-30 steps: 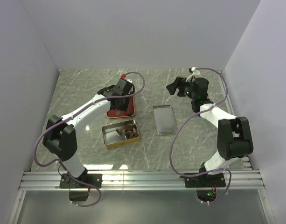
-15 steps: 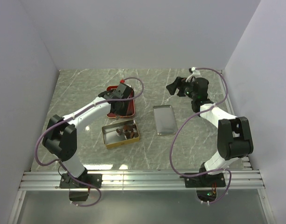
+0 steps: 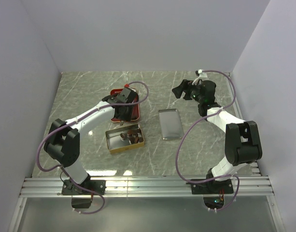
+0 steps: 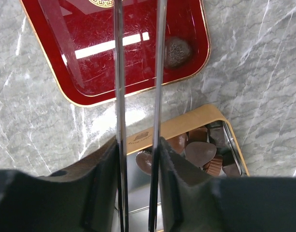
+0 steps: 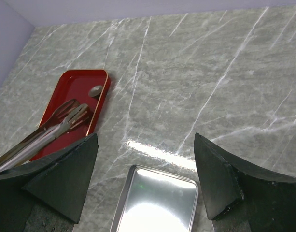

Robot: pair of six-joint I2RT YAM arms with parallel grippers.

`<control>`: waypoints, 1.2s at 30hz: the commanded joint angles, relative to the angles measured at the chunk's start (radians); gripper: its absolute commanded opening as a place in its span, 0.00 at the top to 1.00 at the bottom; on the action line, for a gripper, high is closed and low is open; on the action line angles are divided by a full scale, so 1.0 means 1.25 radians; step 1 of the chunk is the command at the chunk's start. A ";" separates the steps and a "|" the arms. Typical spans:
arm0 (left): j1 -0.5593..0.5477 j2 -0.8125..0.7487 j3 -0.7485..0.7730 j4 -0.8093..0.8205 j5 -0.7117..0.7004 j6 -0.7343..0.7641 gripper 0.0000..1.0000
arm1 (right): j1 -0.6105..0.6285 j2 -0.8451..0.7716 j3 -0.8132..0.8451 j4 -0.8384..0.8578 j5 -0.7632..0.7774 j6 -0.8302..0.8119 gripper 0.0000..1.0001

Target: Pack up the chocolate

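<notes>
The left gripper (image 4: pixel 137 145) is clamped on a pair of metal tongs (image 4: pixel 118 72), one finger pressed against each blade. The blades run forward side by side with a narrow gap between them, over the red tray (image 4: pixel 65 63). Their tips leave the top of the wrist view, and from the other arm's camera I cannot tell whether anything sits between them.

One chocolate (image 4: pixel 178 51) lies on the tray just right of the right blade, near the tray's corner, not touching the tongs. Another lies at the far end of the tray, and the rest are heaped in the gold tin (image 4: pixel 186 123), below the gripper and to the right of its fingers.

The right gripper (image 5: pixel 145 140) hangs with its jaws wide apart and nothing between them, above the silver lid (image 5: pixel 157 203), well apart from the tongs.
</notes>
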 commanded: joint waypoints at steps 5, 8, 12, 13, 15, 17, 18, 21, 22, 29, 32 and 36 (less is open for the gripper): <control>0.000 -0.021 0.003 0.018 0.016 -0.008 0.68 | -0.008 -0.013 0.024 0.030 -0.004 0.004 0.13; 0.000 -0.019 0.001 0.009 0.017 -0.008 0.72 | -0.008 -0.014 0.024 0.030 -0.004 0.005 0.13; -0.001 -0.041 -0.008 -0.001 0.010 -0.013 0.73 | -0.008 -0.013 0.024 0.030 -0.006 0.006 0.13; -0.001 -0.048 -0.010 -0.004 0.009 -0.013 0.73 | -0.008 -0.013 0.026 0.031 -0.006 0.006 0.13; 0.000 -0.069 -0.007 -0.012 0.008 -0.015 0.73 | -0.008 -0.014 0.024 0.031 -0.006 0.007 0.13; -0.001 -0.094 -0.012 -0.021 0.033 -0.020 0.74 | -0.009 -0.015 0.023 0.031 -0.006 0.007 0.13; -0.001 -0.103 -0.016 -0.021 0.042 -0.022 0.74 | -0.008 -0.015 0.023 0.033 -0.006 0.007 0.13; -0.006 -0.138 -0.032 -0.034 0.043 -0.031 0.74 | -0.009 -0.013 0.026 0.031 -0.008 0.007 0.13; -0.006 -0.153 -0.033 -0.040 0.039 -0.032 0.74 | -0.009 -0.013 0.026 0.031 -0.009 0.007 0.13; -0.008 -0.225 -0.072 -0.080 0.092 -0.044 0.74 | -0.010 -0.016 0.023 0.031 -0.010 0.007 0.13; -0.013 -0.260 -0.096 -0.096 0.107 -0.059 0.73 | -0.009 -0.018 0.023 0.033 -0.010 0.007 0.13; -0.022 -0.304 -0.109 -0.121 0.137 -0.076 0.73 | -0.009 -0.018 0.024 0.033 -0.014 0.009 0.13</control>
